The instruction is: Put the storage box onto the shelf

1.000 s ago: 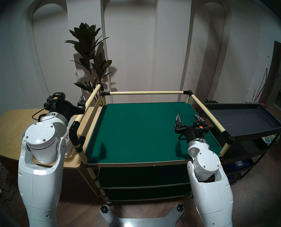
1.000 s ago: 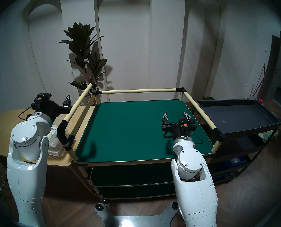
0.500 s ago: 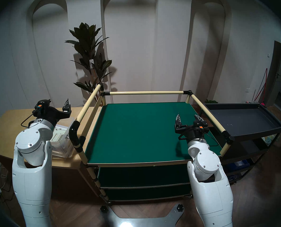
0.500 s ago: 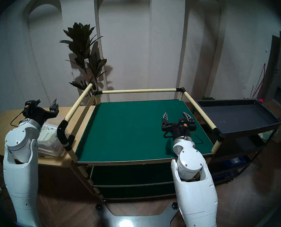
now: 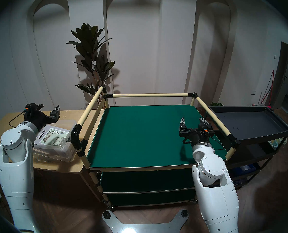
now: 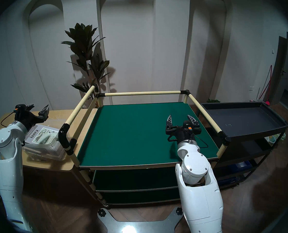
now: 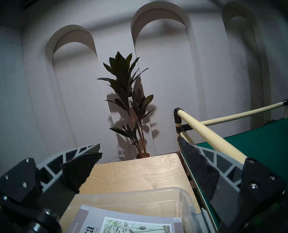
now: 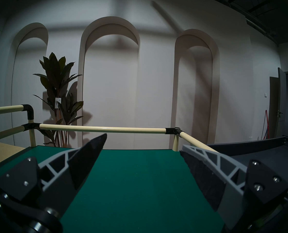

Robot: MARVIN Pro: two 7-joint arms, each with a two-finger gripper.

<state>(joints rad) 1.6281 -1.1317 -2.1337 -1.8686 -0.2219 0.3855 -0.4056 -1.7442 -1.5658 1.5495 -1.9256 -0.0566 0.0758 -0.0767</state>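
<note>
I am holding my left end effector [image 5: 49, 107] spread wide and empty, pointing level above the far part of the storage box [image 5: 59, 143], which is sitting on the tan table [image 5: 10, 123] just beside the shelf [image 5: 139, 136], its "ianra" magazine [image 5: 50, 135] showing through the clear plastic. My right end effector [image 5: 192, 120] is hovering open and empty over the right side of the shelf's green top board, seemingly clear of the felt.

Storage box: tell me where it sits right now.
In the head views the storage box rests on the tan wooden counter at far left, beside the shelf, below the open left gripper.
</note>
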